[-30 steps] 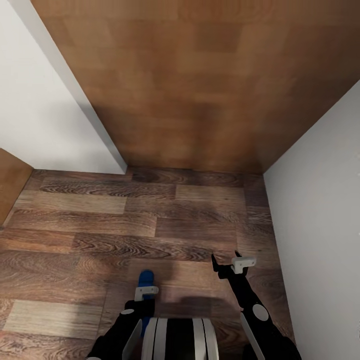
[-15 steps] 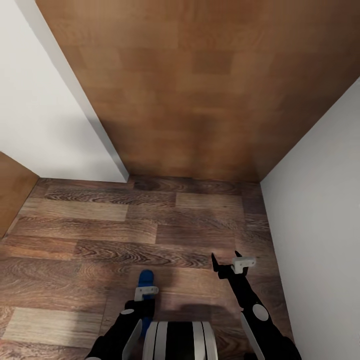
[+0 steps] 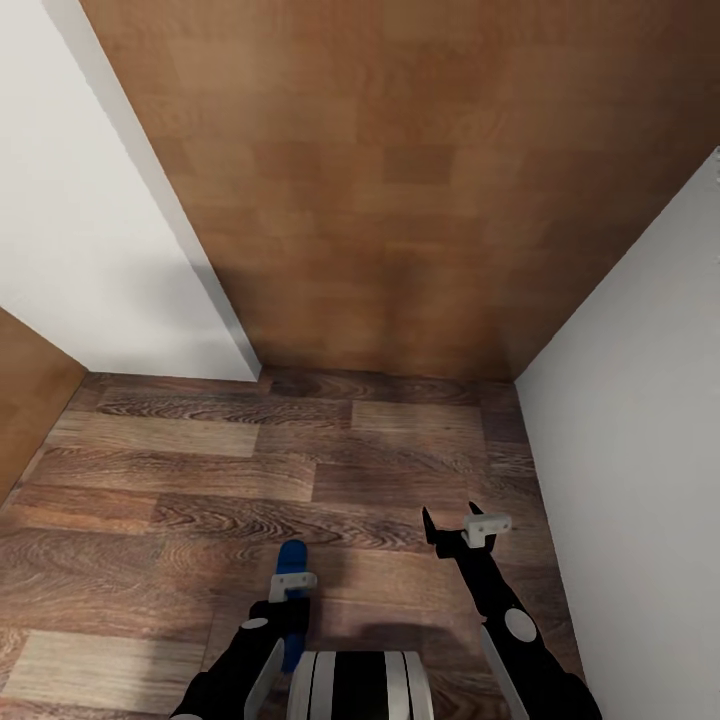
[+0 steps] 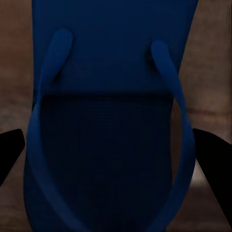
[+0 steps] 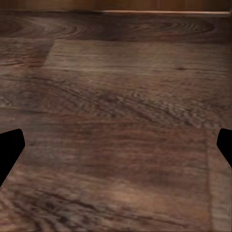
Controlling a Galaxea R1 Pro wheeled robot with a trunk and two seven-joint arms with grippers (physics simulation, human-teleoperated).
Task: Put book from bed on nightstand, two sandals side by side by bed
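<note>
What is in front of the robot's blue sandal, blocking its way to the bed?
The left pincer holds the blue sandal. A brown wooden wall stands straight ahead, white walls on both sides. The bed isn't in sight.

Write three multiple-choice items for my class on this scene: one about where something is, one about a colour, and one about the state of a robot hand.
1. Where is the sandal?
A. Between the fingers of the left hand
B. Flat on the floor by the right wall
C. Between the fingers of the right hand

2. What colour is the sandal?
A. Red
B. Blue
C. Yellow

3. What is the state of the right hand?
A. Shut on a book
B. Shut on a sandal
C. Open, with nothing between its fingers

Answers:
1 A: the sandal sits between the dark fingertips in the left wrist view, and its tip pokes out ahead of the left hand in the head view.
2 B: sole and straps are both deep blue.
3 C: the right hand has its fingers spread, and the right wrist view shows bare wood floor between them.
</note>
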